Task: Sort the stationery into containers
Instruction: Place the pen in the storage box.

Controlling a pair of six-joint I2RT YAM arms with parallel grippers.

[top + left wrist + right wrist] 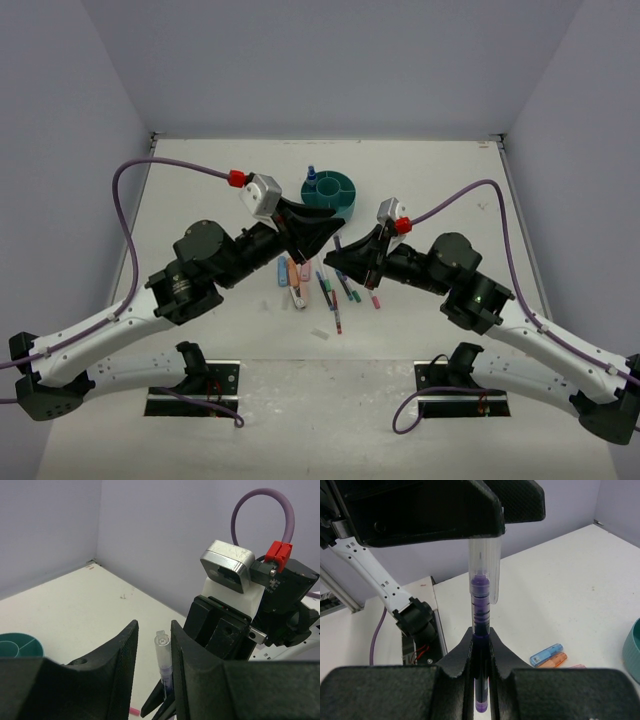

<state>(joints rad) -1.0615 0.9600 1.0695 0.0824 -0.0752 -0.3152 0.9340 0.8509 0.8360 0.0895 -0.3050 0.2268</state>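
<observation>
My right gripper [480, 645] is shut on the barrel of a purple pen [481, 605] with a clear cap, held up off the table. My left gripper [154, 645] brackets that clear cap [162, 652]. The cap lies against one finger and a gap shows to the other, so these jaws are open. In the top view both grippers meet tip to tip, left [318, 240] and right [335, 262], just in front of the teal organiser [330, 190]. More stationery lies below them: pens [330, 290] and stubby markers [290, 270].
A blue item [311, 176] stands in the organiser. Blue [546, 655] and orange [554, 661] markers lie on the white table beside the organiser's rim [634, 650]. A small white eraser [320, 333] sits near the front. Grey walls enclose the table.
</observation>
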